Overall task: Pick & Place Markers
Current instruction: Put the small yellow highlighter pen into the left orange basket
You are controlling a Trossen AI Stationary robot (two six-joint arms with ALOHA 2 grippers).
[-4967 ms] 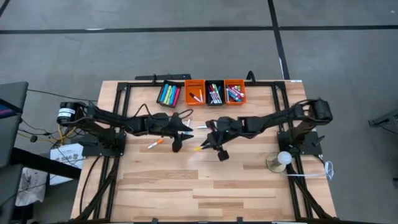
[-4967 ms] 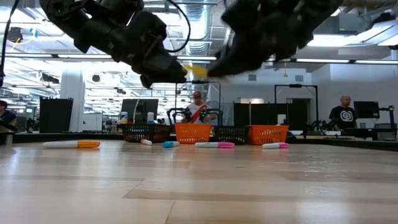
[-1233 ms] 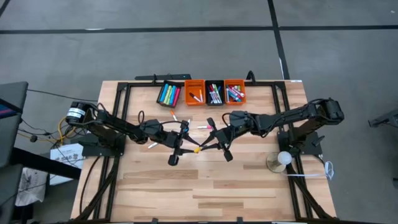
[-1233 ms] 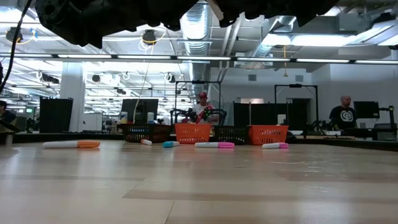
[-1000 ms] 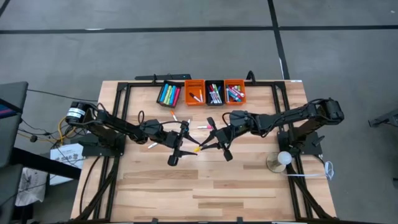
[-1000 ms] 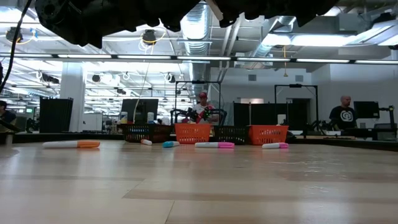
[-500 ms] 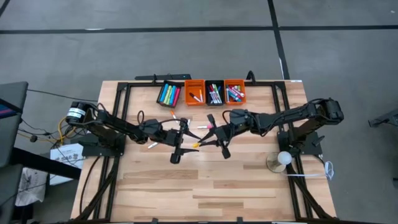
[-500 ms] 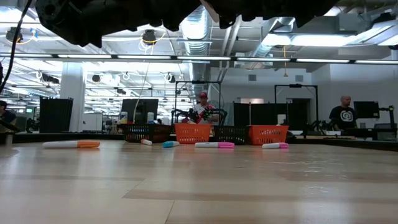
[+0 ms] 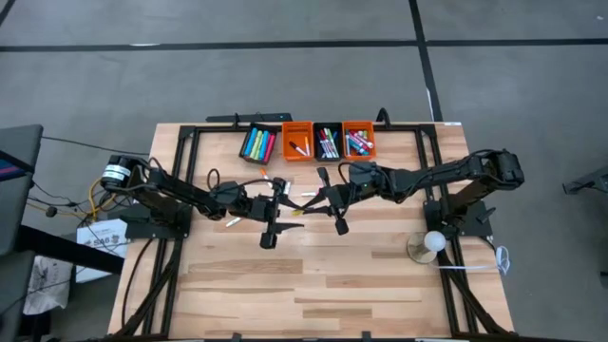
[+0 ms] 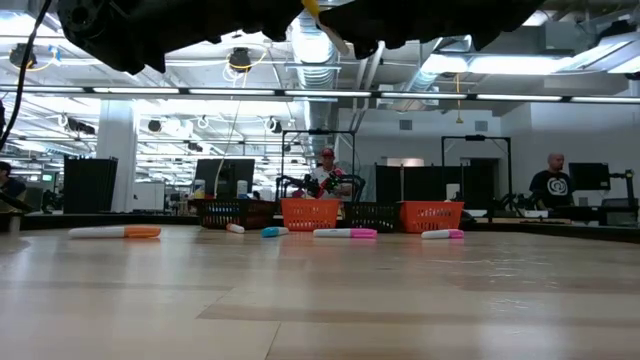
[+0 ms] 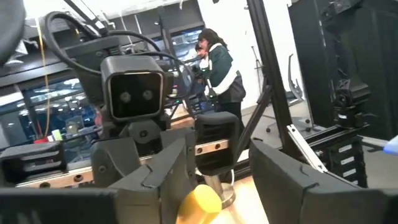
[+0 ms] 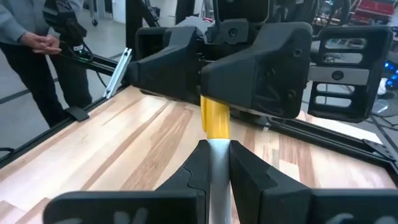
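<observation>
A marker (image 9: 296,211) with a yellow cap and a pale barrel is in the air between the two grippers, above the table's middle. My right gripper (image 9: 313,208) is shut on its barrel. My left gripper (image 9: 283,213) faces it from the table's left and is open. The yellow cap (image 11: 199,200) sits between the left fingers, close to one of them; touching or not, I cannot tell. The low view shows part of the cap and barrel between the dark arms. Loose markers lie on the table: orange (image 9: 233,220), blue (image 10: 272,232), pink (image 10: 345,233). My right gripper (image 12: 214,149) pinches the marker's pale barrel (image 12: 216,163) between its two fingers, just behind the yellow cap (image 12: 216,118). The fingers come level from the table's right and lie along the marker. It is lifted clear of the table, roughly level, cap toward the left gripper.
Four small bins stand in a row at the far edge, black (image 9: 256,142), orange (image 9: 296,141), black (image 9: 328,141) and orange (image 9: 358,140), all holding markers. A white round object (image 9: 432,242) sits by the right arm's base. People stand in the room beyond the table.
Both grippers have risen, keeping the yellow marker between them. The right gripper has carried the marker higher. Part of the cap and barrel now shows at the top of the low view.
</observation>
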